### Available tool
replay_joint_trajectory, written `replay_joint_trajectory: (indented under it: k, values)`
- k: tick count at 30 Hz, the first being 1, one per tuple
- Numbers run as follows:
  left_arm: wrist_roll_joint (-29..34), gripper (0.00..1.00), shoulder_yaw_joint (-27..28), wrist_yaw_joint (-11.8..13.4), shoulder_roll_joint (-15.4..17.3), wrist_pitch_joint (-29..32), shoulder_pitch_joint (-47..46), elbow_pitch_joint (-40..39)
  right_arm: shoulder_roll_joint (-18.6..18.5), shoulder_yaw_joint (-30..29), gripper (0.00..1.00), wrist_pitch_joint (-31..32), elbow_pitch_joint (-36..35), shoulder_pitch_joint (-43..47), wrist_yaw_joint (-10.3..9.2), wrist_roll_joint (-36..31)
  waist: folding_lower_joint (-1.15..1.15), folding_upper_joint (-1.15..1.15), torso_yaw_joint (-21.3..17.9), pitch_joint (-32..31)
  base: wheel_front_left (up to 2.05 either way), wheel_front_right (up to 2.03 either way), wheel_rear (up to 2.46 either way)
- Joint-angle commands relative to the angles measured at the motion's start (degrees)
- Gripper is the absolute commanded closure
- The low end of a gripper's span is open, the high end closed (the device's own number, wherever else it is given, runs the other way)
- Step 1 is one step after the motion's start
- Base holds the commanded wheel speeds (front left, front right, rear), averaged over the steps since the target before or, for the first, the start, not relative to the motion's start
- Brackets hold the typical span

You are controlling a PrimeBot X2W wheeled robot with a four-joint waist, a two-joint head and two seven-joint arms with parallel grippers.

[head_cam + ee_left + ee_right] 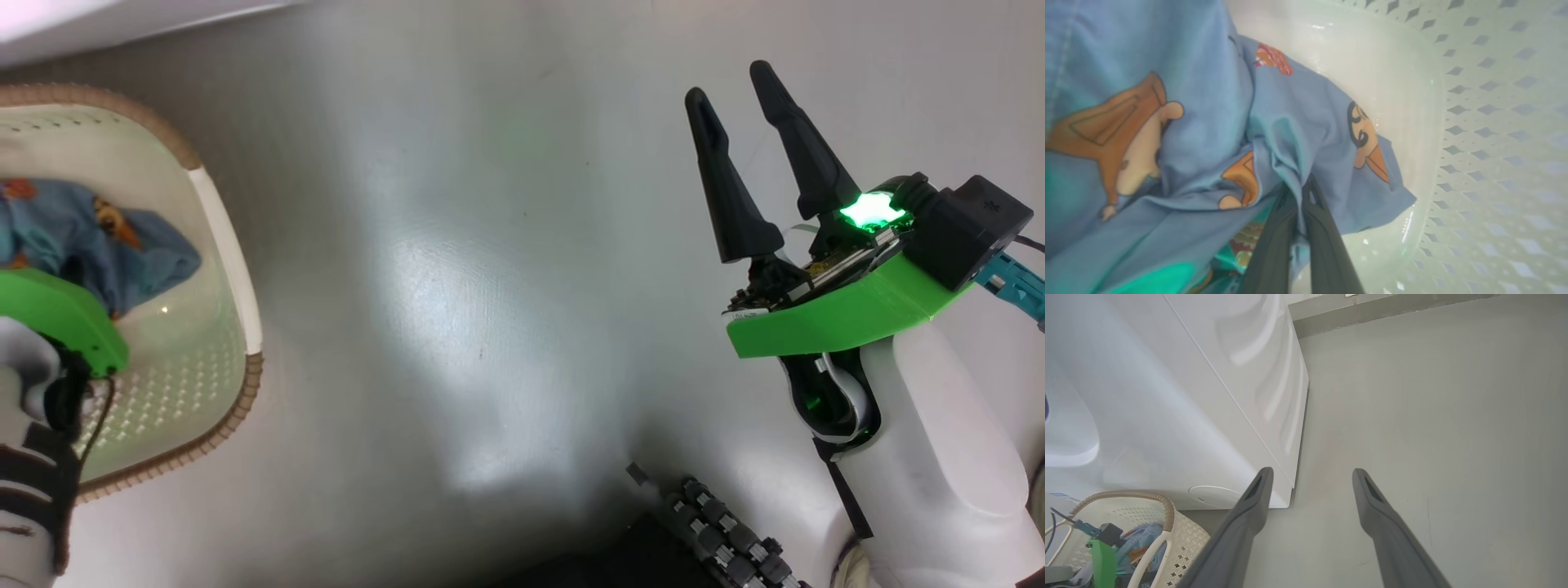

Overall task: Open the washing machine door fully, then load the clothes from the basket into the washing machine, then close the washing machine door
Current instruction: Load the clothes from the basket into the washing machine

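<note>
No wording can be read anywhere. The washing machine (1167,396) carries a small blue label (1059,495) low on its front, just above the basket (1167,510) rim, too small and cut off at the picture's edge to make out. A faint pale mark (990,204) sits on the black camera housing (967,233) at the right wrist, too tiny to tell as letter or sign. The clothes (1208,122) bear printed orange-brown cartoon figures, with no legible letters among them
</note>
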Motion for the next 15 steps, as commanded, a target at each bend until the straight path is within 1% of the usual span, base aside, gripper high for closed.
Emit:
replay_joint_trajectory:
  k: [1,3,5,9,15]
  values:
    - [-1.1,1.00,0.1,-0.1,1.6,-0.8,2.7,-1.1,-0.1,0.7,0.00,-0.7,-0.9,1.7,0.09,-0.7,0.00,0.00,0.7,-1.2,0.00,0.00,0.00]
    - [-1.1,1.00,-2.4,-0.1,1.3,-1.9,4.4,-2.8,-0.1,0.8,0.00,-0.7,-0.8,1.6,0.09,-0.8,0.00,0.00,1.1,-2.7,0.00,0.00,0.00]
    - [-1.9,1.00,-2.5,-0.1,1.1,-2.8,5.1,-3.4,-0.1,0.7,0.00,-0.7,-0.8,1.6,0.09,-0.7,0.00,0.00,1.3,-3.3,0.00,0.00,0.00]
    - [-4.4,1.00,-3.3,-0.1,0.6,-6.6,7.8,-5.2,-0.1,0.6,0.00,-0.7,-0.5,1.8,0.09,-0.6,0.00,0.00,2.3,-5.8,0.00,0.00,0.00]
    - [-7.7,1.00,-5.2,-0.1,1.0,-10.3,12.0,-8.6,-0.4,0.4,0.00,-0.7,0.2,2.4,0.09,-0.3,0.00,0.00,3.7,-10.0,0.00,0.00,0.00]
